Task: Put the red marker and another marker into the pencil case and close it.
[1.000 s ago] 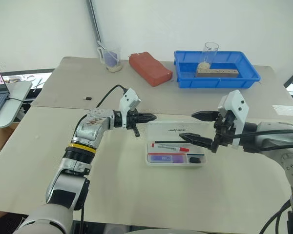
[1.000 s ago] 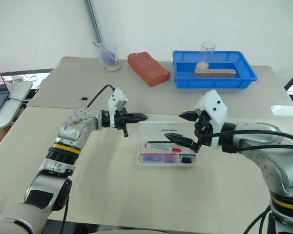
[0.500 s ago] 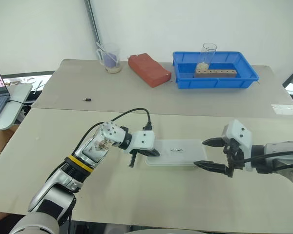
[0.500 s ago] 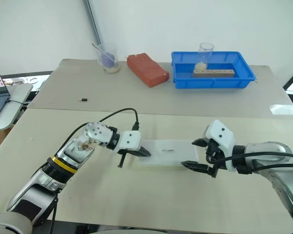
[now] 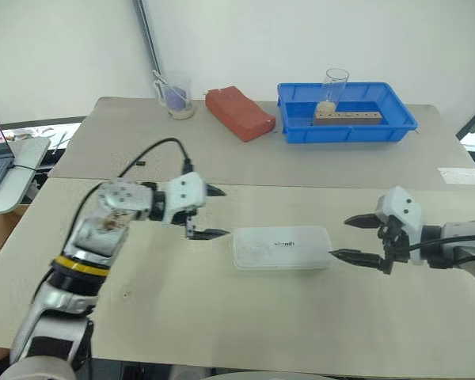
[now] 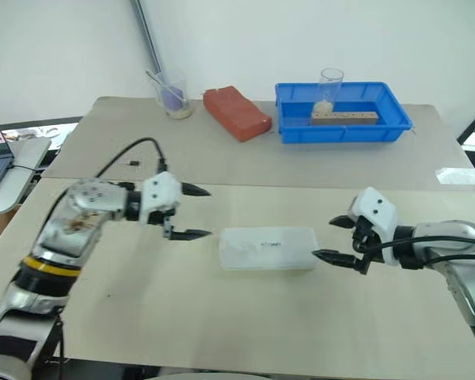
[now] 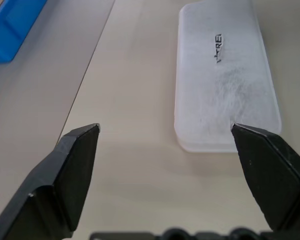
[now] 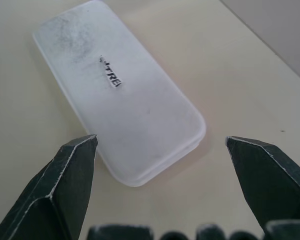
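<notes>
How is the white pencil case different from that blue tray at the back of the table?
The pencil case is frosted white with its lid shut, so its contents are hidden; the blue tray is open-topped, showing a clear cup and a wooden block. The case lies near the robot, the tray far back. Both are rectangular plastic.

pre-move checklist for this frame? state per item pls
1. Pencil case lid down flat: ok.
2. Markers inside the case: cannot tell, the frosted lid hides the contents.
3. Left end effector open and off the case: ok.
4. Right end effector open, holding nothing: ok.
5. Right lower fingertip clear of the case end: cannot tell, very close.
6. Blue tray and red brick away from both arms: ok.
</notes>
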Robot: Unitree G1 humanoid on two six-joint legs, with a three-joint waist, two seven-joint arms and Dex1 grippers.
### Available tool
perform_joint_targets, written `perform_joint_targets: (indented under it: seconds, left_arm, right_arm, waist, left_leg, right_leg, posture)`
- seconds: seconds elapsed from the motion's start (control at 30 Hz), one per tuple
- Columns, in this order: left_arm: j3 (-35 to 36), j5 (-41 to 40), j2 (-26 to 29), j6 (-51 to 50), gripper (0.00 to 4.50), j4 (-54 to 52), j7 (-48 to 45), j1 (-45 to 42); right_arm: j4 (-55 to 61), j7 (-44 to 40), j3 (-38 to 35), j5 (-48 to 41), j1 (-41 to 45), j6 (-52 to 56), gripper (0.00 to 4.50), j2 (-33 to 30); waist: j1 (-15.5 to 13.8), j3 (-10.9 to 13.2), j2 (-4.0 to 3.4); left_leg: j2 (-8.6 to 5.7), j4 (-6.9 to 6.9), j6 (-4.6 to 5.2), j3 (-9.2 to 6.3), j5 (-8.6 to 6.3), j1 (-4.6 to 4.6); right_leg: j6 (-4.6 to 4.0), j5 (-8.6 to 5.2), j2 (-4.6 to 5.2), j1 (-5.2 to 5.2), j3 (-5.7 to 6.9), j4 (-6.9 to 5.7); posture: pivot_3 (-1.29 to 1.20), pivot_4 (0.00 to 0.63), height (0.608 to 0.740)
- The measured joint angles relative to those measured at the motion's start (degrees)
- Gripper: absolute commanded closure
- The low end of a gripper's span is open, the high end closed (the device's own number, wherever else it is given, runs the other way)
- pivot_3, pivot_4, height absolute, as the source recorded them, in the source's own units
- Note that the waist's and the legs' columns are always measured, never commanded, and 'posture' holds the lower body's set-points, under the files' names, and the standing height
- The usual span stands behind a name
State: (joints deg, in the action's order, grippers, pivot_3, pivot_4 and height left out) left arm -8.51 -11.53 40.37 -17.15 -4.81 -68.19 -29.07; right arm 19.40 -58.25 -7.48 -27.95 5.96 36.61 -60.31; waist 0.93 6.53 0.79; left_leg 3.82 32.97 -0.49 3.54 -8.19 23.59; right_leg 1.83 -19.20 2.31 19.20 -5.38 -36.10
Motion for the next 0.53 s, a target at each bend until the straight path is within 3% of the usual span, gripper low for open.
perform_joint_targets:
  seconds: [0.23, 0.53]
  left_arm:
    - [13.6, -3.51, 7.15, -7.15, 0.04, -7.57, 5.89, 9.6]
    - [14.91, -4.35, 7.61, -6.83, 0.04, -8.08, 9.25, 11.7]
  right_arm:
    - [-7.73, -0.75, -0.44, 3.57, 1.18, -2.91, 0.0, -0.3]
    - [-9.59, 0.03, 0.21, 4.09, 5.87, -2.39, 0.0, 1.61]
  waist:
    - [-0.19, 0.03, 0.04]
    - [-0.23, 0.04, 0.03]
  left_leg:
    - [0.02, -0.02, -0.01, 0.08, 0.0, -0.07]
    - [0.04, -0.14, -0.02, 0.18, -0.01, -0.21]
  right_leg:
    - [-0.14, 0.06, 0.09, -0.01, 0.0, 0.01]
    - [-0.22, 0.04, 0.14, -0.01, -0.01, 0.01]
  posture:
    - [0.0, 0.15, 0.74]
    - [0.0, 0.15, 0.74]
